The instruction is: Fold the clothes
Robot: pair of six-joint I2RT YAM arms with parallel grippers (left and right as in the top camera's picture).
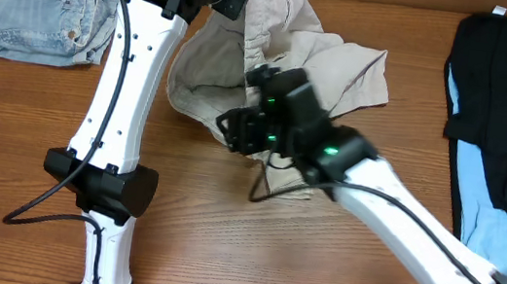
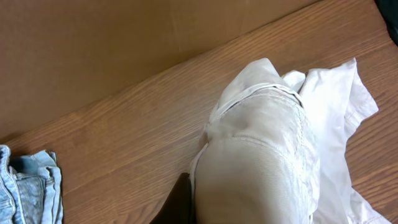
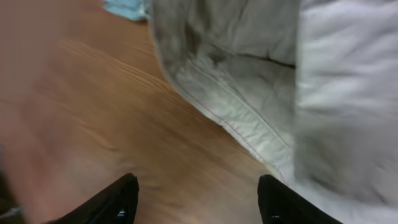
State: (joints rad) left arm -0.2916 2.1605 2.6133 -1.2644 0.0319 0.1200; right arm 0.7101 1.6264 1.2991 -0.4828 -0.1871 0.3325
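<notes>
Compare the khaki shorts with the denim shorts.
Colour: the khaki shorts are light beige; the denim shorts are faded blue. Pose: the khaki shorts hang rumpled from the left gripper; the denim shorts sit bundled compactly at the left edge. Only the denim shorts rest fully on the wooden table.

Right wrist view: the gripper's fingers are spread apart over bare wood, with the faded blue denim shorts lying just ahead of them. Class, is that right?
Not quite. Ahead of the right gripper hang the beige khaki shorts, not the denim ones; the right wrist view shows their pale stitched seam. The fingers are indeed spread, but only partly over bare wood.
</notes>
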